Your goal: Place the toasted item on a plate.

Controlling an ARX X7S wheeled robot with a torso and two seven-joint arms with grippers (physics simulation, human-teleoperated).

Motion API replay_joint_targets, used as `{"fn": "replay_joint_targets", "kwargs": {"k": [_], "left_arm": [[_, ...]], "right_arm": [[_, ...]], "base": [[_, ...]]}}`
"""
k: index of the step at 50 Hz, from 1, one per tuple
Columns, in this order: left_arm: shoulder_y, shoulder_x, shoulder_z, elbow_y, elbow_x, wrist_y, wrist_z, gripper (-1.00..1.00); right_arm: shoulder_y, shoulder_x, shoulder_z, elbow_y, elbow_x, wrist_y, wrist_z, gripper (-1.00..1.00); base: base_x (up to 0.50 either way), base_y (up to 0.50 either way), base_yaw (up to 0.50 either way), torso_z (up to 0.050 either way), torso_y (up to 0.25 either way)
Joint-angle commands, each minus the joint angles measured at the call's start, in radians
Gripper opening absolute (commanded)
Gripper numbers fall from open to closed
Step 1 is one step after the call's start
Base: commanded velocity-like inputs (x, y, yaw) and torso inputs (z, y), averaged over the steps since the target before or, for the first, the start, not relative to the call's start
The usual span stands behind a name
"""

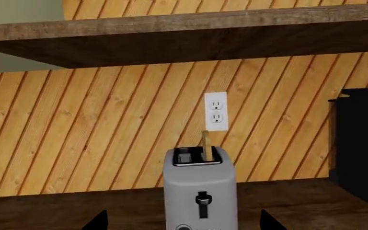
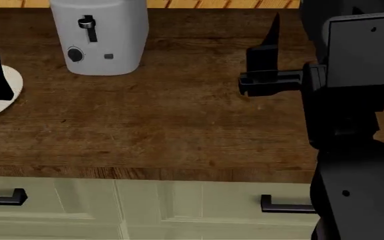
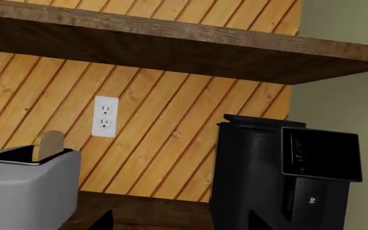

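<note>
No readable words, brands or numbers are being shown in any view. On the toaster [image 2: 98, 35] front, a small grey square mark beside the round knob is being displayed, too blurred to be read. On the black coffee machine [image 3: 280, 172], a tiny pale symbol is being shown on the lower front panel, too small to be made out. The wall outlet [image 1: 215, 111] is being seen without any lettering.

Grey toaster [image 2: 98, 35] on wooden counter [image 2: 165, 120], black coffee machine [image 3: 280, 172] nearby.
</note>
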Motion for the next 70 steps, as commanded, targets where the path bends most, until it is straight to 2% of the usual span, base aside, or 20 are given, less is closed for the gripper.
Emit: {"fn": "replay_joint_targets", "kwargs": {"k": [1,58,70], "left_arm": [[-0.017,-0.009,0.008,0.001,-0.009,-0.017,0.004,1.00],[-0.009,-0.030,0.020,0.013,-0.029,-0.016,-0.002,1.00],[-0.002,-0.033,0.017,0.012,-0.032,-0.008,-0.002,1.00]], "right_arm": [[0.009,0.009,-0.009,-0.008,0.005,0.014,0.000,1.00],[0.009,0.026,-0.016,-0.036,0.037,0.036,0.006,1.00],[0.028,0.022,-0.011,-0.051,0.049,0.051,0.014,1.00]], "base": [[0.00,0.48,0.00,0.000,0.000],[0.00,0.50,0.00,0.000,0.000],[0.00,0.00,0.00,0.000,0.000]]}}
